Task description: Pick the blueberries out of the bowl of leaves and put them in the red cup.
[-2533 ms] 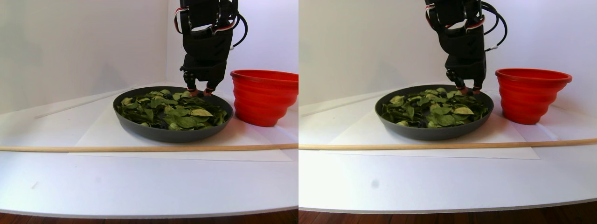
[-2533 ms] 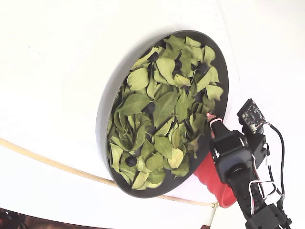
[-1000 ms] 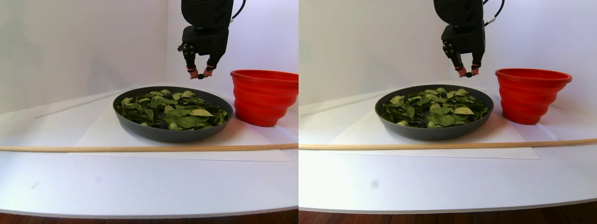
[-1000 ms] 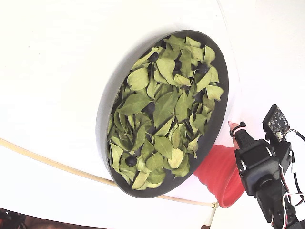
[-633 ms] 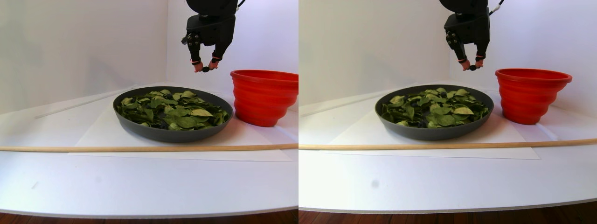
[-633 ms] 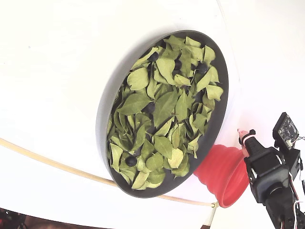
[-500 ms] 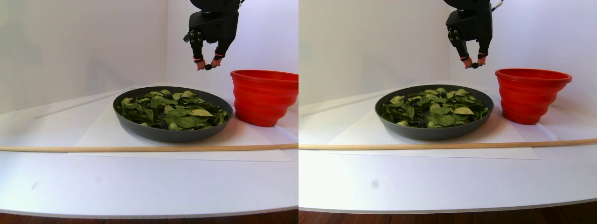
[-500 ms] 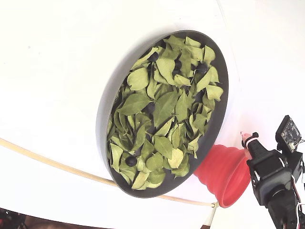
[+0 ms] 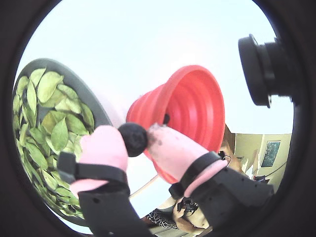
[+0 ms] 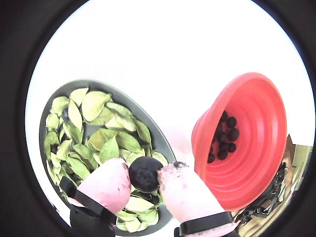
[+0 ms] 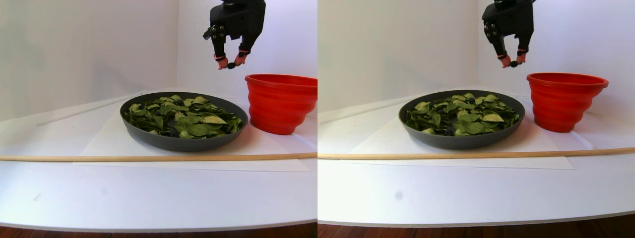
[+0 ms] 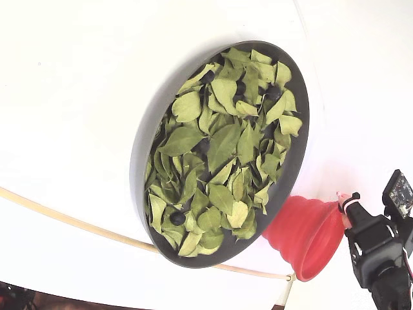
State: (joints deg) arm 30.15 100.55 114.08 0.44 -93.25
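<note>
In both wrist views my gripper [image 10: 146, 178] is shut on a dark blueberry [image 10: 145, 173], pinched between its pink fingertips [image 9: 103, 147]. In the stereo pair view the gripper [image 11: 229, 63] hangs high above the far right edge of the dark grey bowl [image 11: 183, 144], just left of the red cup [image 11: 280, 104]. Green leaves [image 12: 219, 148] fill the bowl [image 12: 301, 145], with a few blueberries [image 12: 177, 217] among them. Several berries [image 10: 224, 138] lie inside the red cup [image 10: 266, 148]. In the fixed view the gripper [image 12: 346, 201] sits by the cup's [image 12: 303, 232] rim.
A thin wooden stick [image 11: 149, 157] lies across the white table in front of the bowl. A sheet of white paper [image 11: 99, 144] lies under the bowl and cup. White walls stand close behind.
The gripper rose from the bowl's far edge with the berry and moved up and sideways toward the red cup. Bowl, leaves and cup stayed put.
</note>
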